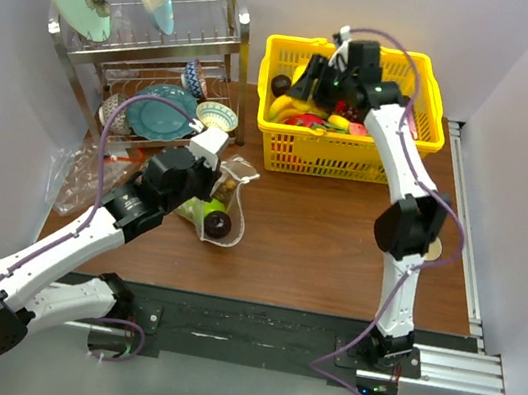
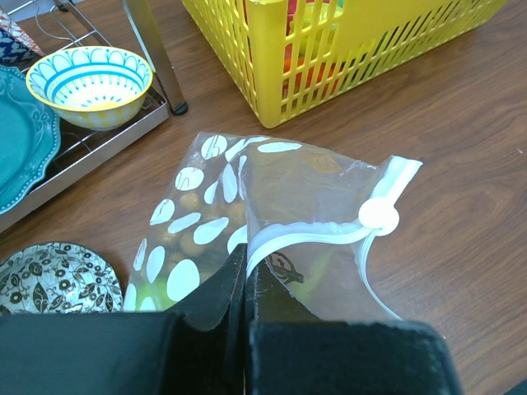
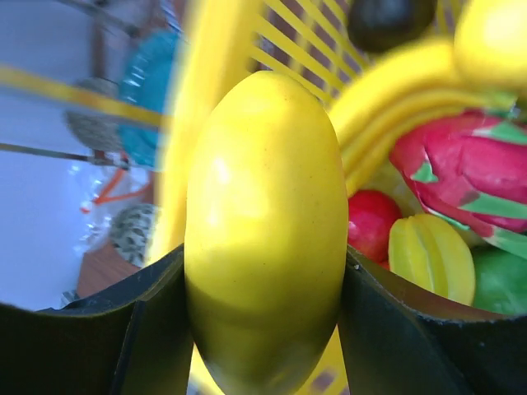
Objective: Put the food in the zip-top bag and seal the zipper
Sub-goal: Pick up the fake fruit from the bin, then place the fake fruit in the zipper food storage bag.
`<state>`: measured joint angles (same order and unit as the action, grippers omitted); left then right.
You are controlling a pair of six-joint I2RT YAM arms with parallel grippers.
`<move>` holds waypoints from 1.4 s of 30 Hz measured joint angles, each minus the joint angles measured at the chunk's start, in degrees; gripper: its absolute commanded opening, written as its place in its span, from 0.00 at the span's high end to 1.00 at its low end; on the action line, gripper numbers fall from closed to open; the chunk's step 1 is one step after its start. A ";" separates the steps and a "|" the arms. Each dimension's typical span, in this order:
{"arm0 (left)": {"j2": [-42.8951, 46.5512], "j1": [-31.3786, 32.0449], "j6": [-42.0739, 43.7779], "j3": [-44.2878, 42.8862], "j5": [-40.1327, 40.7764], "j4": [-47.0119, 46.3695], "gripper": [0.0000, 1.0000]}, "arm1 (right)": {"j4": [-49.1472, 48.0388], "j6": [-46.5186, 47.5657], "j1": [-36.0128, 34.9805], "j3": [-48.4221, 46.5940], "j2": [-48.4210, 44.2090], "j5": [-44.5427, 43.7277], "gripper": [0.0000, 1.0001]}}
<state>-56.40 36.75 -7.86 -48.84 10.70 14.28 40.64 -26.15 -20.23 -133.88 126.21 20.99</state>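
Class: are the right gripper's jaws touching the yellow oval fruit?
Touching. Right wrist view: both jaws of the right gripper press the yellow oval fruit between them.

The basket stood at the table's far edge, the dish rack left of it. The zip-top bag lay before the rack; my right claw sat in the basket round a fruit.

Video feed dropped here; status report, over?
Left tool shut on zip-top bag mouth. Right tool shut on yellow fruit in basket. Bag open, some food inside. Nothing blocking.
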 measured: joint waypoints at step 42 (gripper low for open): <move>-0.39 0.00 -0.02 0.00 -0.07 0.11 1.00 | -21.20 -10.49 -30.82 65.18 -42.73 10.80 0.46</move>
<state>-56.80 36.75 -7.88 -48.84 10.63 14.39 19.44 -36.64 -51.05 -68.71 83.48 31.79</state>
